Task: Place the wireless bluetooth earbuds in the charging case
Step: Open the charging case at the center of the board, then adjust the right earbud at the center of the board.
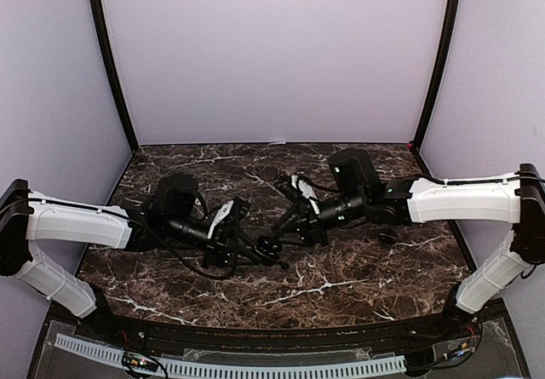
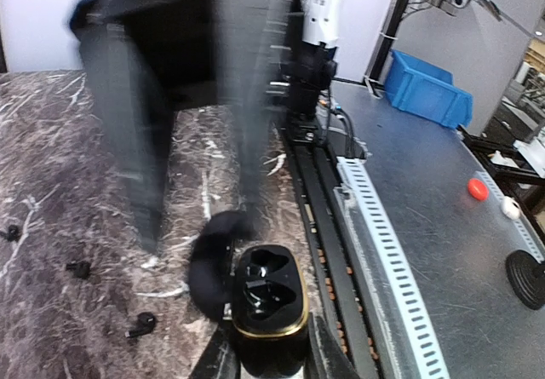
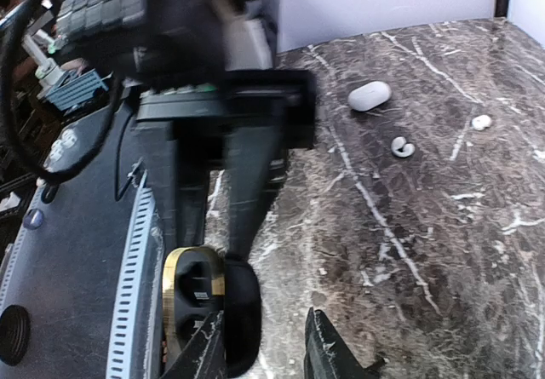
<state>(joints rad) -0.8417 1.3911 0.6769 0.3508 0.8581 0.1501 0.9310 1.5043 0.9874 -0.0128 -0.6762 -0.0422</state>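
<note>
The black charging case (image 2: 271, 298) has a gold rim, and its lid (image 2: 213, 264) hangs open to the left. My left gripper (image 2: 271, 358) is shut on the case's lower body, and both sockets look empty. In the right wrist view the same case (image 3: 192, 298) sits at lower left. My right gripper (image 3: 266, 353) has its jaws apart, the left finger against the lid (image 3: 243, 311) and only marble in the gap. Black earbuds (image 2: 140, 324) (image 2: 78, 268) (image 2: 10, 232) lie on the marble. Two white earbuds (image 3: 402, 147) (image 3: 481, 122) lie farther off. Both arms meet mid-table (image 1: 268, 249).
A white pebble-shaped case (image 3: 369, 95) lies shut near the white buds. Along the table's near edge runs a perforated white rail (image 2: 387, 251). Beyond it on a metal bench are a blue bin (image 2: 426, 89) and a red ball (image 2: 478, 189). The right arm, blurred, looms over the case.
</note>
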